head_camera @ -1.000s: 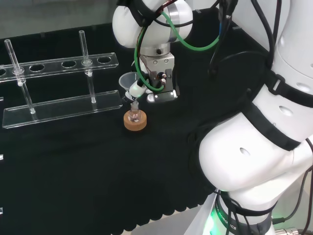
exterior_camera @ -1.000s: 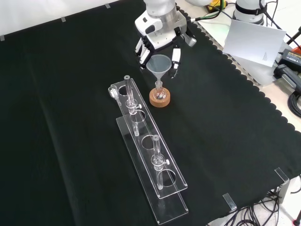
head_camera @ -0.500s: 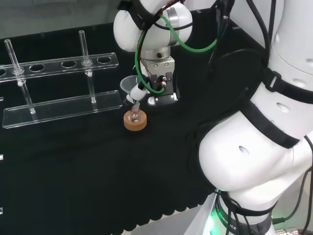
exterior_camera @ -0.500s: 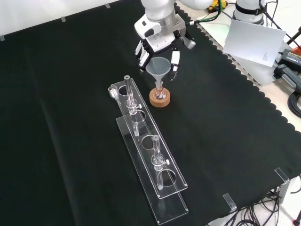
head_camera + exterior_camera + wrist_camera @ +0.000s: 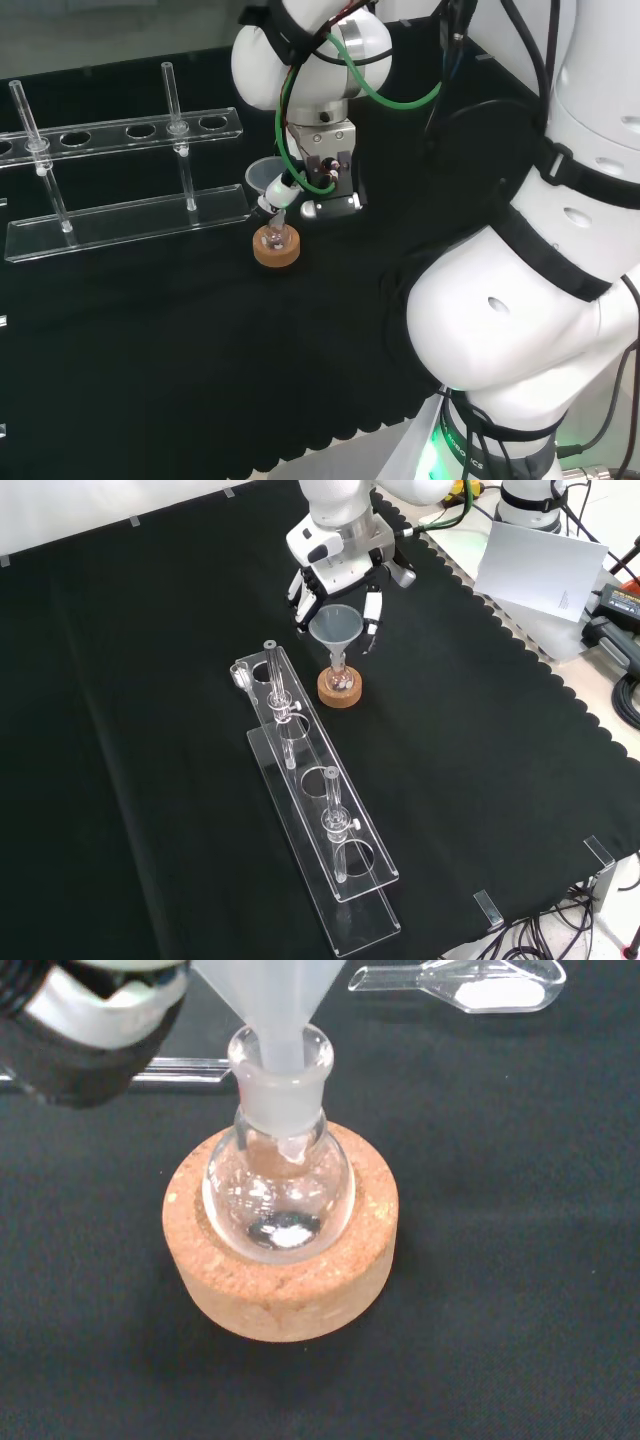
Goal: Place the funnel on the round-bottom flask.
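A clear funnel (image 5: 335, 627) stands over a small round-bottom flask (image 5: 340, 678) that rests in a cork ring (image 5: 340, 692). In the wrist view the funnel (image 5: 268, 990) has its stem inside the neck of the flask (image 5: 278, 1190), and the cork ring (image 5: 290, 1290) sits flat on the cloth. The hand (image 5: 340, 565) hangs right above, its fingers curled around the funnel's cone. In the head view the hand (image 5: 318, 165) is to the right of the funnel (image 5: 262, 172), with a fingertip (image 5: 283, 190) against it, above the flask (image 5: 275, 238).
A clear acrylic tube rack (image 5: 320, 810) with two glass tubes lies nearer the camera than the flask in the front view, and to its left in the head view (image 5: 130, 215). A clear plastic scoop (image 5: 470, 985) lies on the cloth beyond the flask.
The hand has come down a little with the funnel, so the cone now sits lower over the flask's neck. Flask, ring and rack have stayed put.
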